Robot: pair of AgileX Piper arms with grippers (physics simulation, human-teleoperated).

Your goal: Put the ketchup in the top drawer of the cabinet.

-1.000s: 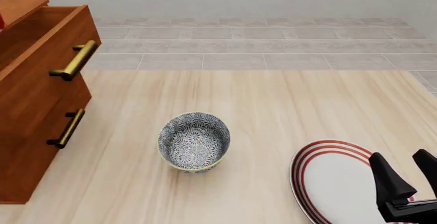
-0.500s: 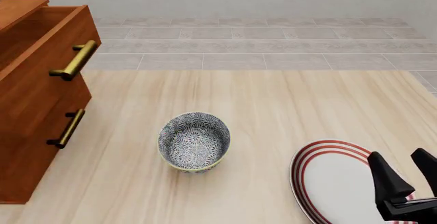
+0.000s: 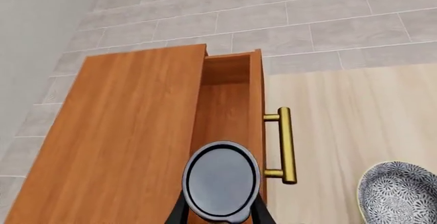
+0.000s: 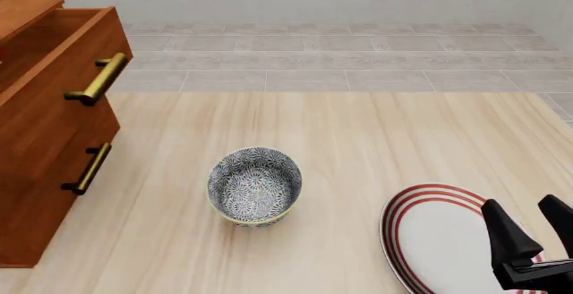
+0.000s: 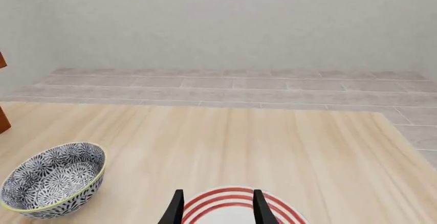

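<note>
In the left wrist view my left gripper [image 3: 220, 216] is shut on the ketchup [image 3: 220, 180], whose dark round top with a silvery rim shows between the fingers. It hangs over the open top drawer [image 3: 228, 106] of the cabinet [image 3: 130, 132], just inside the brass handle [image 3: 285, 144]. In the front view the cabinet [image 4: 36, 173] stands at the left with the top drawer [image 4: 63, 59] pulled out; a red sliver of the ketchup shows at the left edge, and the left gripper is out of that view. My right gripper [image 4: 535, 230] is open and empty at the front right.
A blue-grey patterned bowl [image 4: 255, 186] sits mid-table, right of the cabinet. A white plate with red rings [image 4: 439, 240] lies at the front right under the right gripper. The lower drawer's handle [image 4: 90, 168] faces the bowl.
A red sliver at the front view's left edge, above the drawer, has moved lower, to the drawer's opening. The right gripper has shifted very slightly left and up in that view.
</note>
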